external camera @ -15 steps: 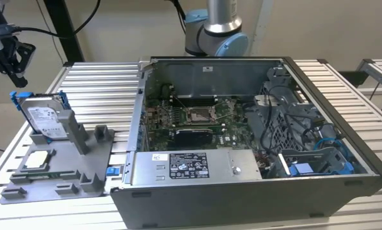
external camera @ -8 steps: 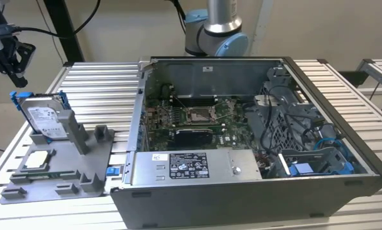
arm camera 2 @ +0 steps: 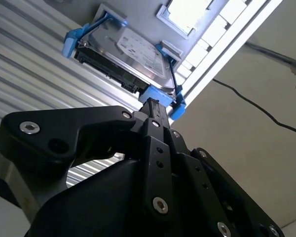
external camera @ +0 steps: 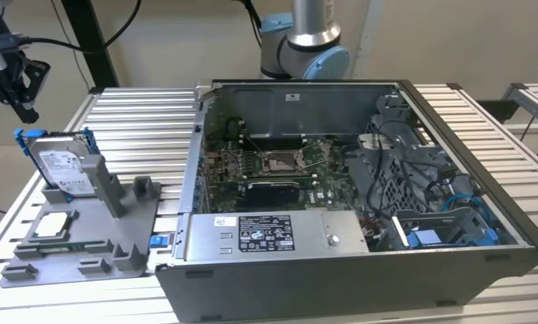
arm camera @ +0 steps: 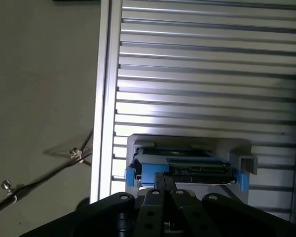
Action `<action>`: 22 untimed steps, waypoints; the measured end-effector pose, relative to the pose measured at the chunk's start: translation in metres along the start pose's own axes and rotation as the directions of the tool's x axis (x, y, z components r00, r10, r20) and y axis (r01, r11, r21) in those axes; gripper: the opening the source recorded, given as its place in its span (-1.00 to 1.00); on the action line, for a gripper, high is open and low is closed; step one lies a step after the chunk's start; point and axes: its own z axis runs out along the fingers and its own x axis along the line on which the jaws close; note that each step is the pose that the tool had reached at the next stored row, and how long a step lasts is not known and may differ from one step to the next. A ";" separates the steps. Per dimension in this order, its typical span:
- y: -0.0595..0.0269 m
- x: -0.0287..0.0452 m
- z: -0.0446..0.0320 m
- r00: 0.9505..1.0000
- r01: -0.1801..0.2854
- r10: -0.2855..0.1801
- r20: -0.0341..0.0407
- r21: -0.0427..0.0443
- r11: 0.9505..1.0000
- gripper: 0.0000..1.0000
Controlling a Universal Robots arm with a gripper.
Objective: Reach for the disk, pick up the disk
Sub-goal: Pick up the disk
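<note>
Fingers (arm camera: 159, 183) of the gripper (arm camera 2: 153, 103) lie pressed together with nothing between them, their tips aimed at the disk (external camera: 61, 165). The disk sits just beyond the tips, along the line they point. A small gap shows between tips and disk in the exterior view, so I judge there is no contact.

As for progress, the reach looks nearly complete, with the tips close over the disk's upper end. The pick has not begun: the fingers have yet to part, no grip is made, and the disk rests in its grey holder (external camera: 115, 223) on the slatted table (external camera: 142, 135).

The disk stands on one short end in the holder and leans back a little. Its long axis runs up out of the slot toward the fingertips. The end nearest the tips carries the connectors, as the first wrist view shows. Blue rails (arm camera: 241, 178) flank that end, one to each side of the tips. The labelled face (arm camera 2: 138, 49) looks toward the exterior camera and slightly upward.
</note>
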 end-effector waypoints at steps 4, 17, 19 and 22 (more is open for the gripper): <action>0.0000 0.0000 0.0001 1.000 0.030 -0.030 -0.001 0.000 1.000 -1.00; -0.0001 0.0000 0.0000 0.992 0.128 -0.128 -0.005 0.000 0.992 -1.00; 0.0000 0.0000 0.0001 0.989 0.145 -0.145 -0.005 0.000 0.989 -1.00; 0.0000 0.0000 0.0001 0.985 0.171 -0.171 -0.006 -0.001 0.985 -1.00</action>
